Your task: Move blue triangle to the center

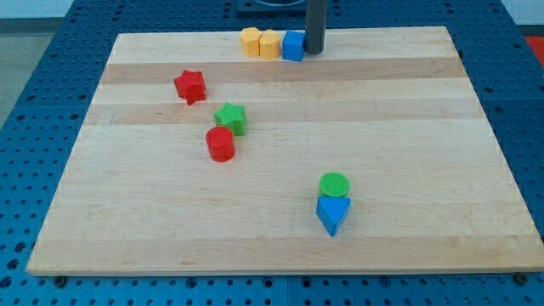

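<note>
The blue plastic triangle (332,214) lies low on the pale wooden board (408,153), right of centre, its apex aimed at the view's bottom and its long axis running top to bottom. A green plastic cylinder (334,184) touches its top edge. My tip (314,51), holding nothing, stands far off at the top edge, against a blue cube (293,46).

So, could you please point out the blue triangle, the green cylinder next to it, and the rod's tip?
blue triangle (332,213): camera view, on its top face.
green cylinder (334,184): camera view, on its round top, touching the triangle's far side.
my tip (314,51): camera view, the rod's very end, beside the blue cube (293,45).
</note>
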Controlling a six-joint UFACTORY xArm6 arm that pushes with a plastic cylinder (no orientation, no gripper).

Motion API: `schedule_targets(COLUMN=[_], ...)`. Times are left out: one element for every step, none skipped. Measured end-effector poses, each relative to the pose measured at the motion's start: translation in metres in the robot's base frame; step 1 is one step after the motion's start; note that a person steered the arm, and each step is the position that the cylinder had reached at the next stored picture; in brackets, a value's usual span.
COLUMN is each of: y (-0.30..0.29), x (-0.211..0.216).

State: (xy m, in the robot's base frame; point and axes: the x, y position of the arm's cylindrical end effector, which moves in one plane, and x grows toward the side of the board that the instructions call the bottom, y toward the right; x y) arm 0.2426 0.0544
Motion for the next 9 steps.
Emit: schedule_targets(y=[0.019, 0.047, 0.065, 0.084, 0.097, 0.098, 0.093, 0.063, 0.035], x=[0.020, 0.074, 0.129, 0.190, 0.245, 0.299, 0.340, 0.347, 0.347])
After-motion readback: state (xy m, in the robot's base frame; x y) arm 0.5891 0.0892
